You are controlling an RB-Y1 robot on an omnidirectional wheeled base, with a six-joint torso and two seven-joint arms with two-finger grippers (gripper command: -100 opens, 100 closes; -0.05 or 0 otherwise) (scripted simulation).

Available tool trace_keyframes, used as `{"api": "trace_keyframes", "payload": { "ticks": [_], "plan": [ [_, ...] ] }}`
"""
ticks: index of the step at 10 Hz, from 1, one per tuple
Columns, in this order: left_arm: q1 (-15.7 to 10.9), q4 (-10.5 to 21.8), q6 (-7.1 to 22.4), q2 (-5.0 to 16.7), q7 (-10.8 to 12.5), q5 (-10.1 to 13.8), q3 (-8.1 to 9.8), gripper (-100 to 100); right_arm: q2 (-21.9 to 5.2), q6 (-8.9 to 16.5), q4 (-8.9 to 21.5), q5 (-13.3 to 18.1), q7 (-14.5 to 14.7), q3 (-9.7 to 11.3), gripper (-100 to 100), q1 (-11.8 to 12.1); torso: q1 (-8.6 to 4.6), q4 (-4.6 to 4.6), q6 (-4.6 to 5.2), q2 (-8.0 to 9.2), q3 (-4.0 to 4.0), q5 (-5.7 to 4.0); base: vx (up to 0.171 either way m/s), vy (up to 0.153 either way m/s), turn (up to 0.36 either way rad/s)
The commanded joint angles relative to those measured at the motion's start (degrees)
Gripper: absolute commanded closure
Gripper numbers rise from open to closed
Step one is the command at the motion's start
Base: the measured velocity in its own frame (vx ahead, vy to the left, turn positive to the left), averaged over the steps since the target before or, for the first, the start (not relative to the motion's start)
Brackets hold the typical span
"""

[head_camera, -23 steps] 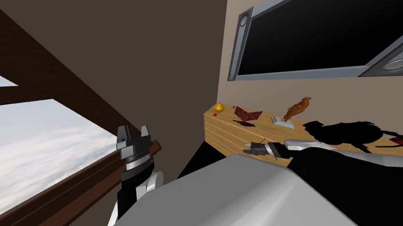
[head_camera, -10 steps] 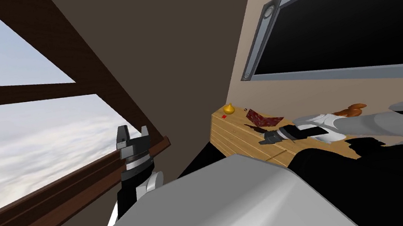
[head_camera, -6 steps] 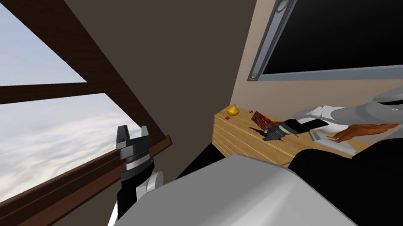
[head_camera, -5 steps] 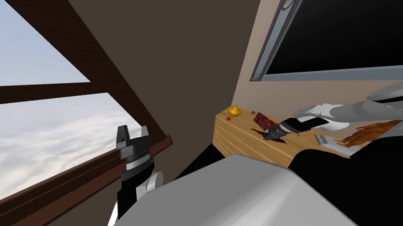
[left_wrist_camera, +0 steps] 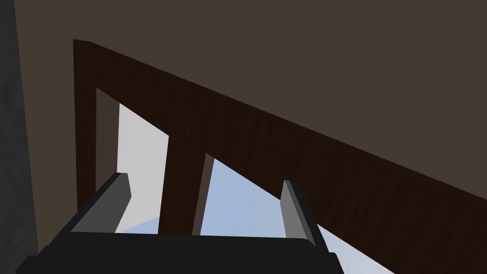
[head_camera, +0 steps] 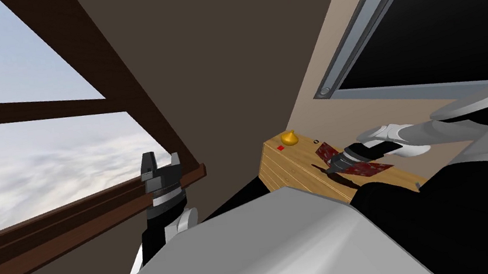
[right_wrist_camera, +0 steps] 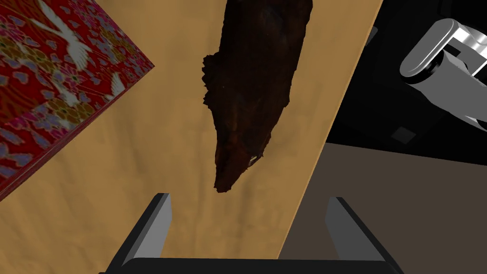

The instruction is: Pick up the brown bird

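The wooden worktop (head_camera: pixel 288 165) stands against a beige wall, and the right arm reaches out over it. On it lies a red patterned box (right_wrist_camera: pixel 57 81). Just beside the box, but apart from it, lies the brown bird (right_wrist_camera: pixel 259 90), a dark, rough, elongated shape near the worktop's edge, its narrow end pointing at the right hand (right_wrist_camera: pixel 249 216). That hand is released and empty, its fingers (right_wrist_camera: pixel 159 221) spread wide. The bird's tip sits just ahead of the gap, slightly toward the finger on the box's side.

The step in hand looks like the final approach. To do it well, the hand should shift sideways until the bird is centred, advance past the thin tip to the thicker body, and only then close across the bird's width. Pinching the tip alone would likely let the bird pivot or slip. The hand should also steer clear of the box and avoid nudging the bird off the edge.

The left hand (head_camera: pixel 161 158) is raised by the window, released too
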Motion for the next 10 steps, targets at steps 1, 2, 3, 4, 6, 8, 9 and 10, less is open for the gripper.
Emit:
{"api": "trace_keyframes", "payload": {
  "ticks": [1,2,3,4,6,8,9,10],
  "plan": [
    [0.0,0.0,0.0,0.0,0.0,0.0,0.0,0,0.3,-0.3,0.4,1.1,-1.1,-1.8,-100,1.4,0.0,0.0,0.0,0.0,0.0,0.0,0.012,-0.038,-0.036],
    [0.0,0.0,0.0,0.0,0.0,0.0,-0.01,0,0.8,-0.1,-0.5,1.2,-1.6,-1.3,-100,2.8,0.23,0.02,0.0,0.07,0.04,0.05,0.012,-0.036,0.088],
    [0.0,0.0,0.0,0.0,0.0,0.0,-0.01,0,0.8,-0.1,-0.5,1.2,-1.6,-1.3,-100,2.8,0.3,0.02,-0.03,0.09,0.05,0.08,0.011,-0.044,0.063],
    [0.0,0.0,0.0,0.0,0.0,0.0,-0.01,0,0.8,-0.1,-0.5,1.2,-1.6,-1.3,-100,2.8,0.3,0.03,-0.01,0.1,0.06,0.08,0.008,-0.021,0.0],
    [0.0,0.0,0.0,0.0,0.0,0.0,-0.01,0,2.8,0.2,-2.9,1.6,-2.0,0.1,-100,5.5,0.3,0.03,-0.01,0.1,0.06,0.09,0.022,-0.068,0.106],
    [0.0,0.0,0.0,0.0,0.0,0.0,0.0,0,2.8,0.2,-2.9,0.6,-2.0,2.9,-100,4.7,0.14,0.03,0.01,0.08,0.05,0.03,0.016,-0.062,0.011],
    [0.0,0.0,0.0,0.0,0.0,0.0,-0.01,0,2.8,0.2,-2.9,1.6,-2.0,1.2,-100,5.5,0.27,0.03,0.01,0.11,0.07,0.07,0.005,-0.006,-0.01],
    [0.0,0.0,0.0,0.0,0.0,0.0,-0.01,0,2.8,0.2,-2.9,1.6,-2.0,0.1,-100,5.5,0.4,0.04,-0.01,0.12,0.08,0.11,-0.002,0.007,0.0]
  ]
}}
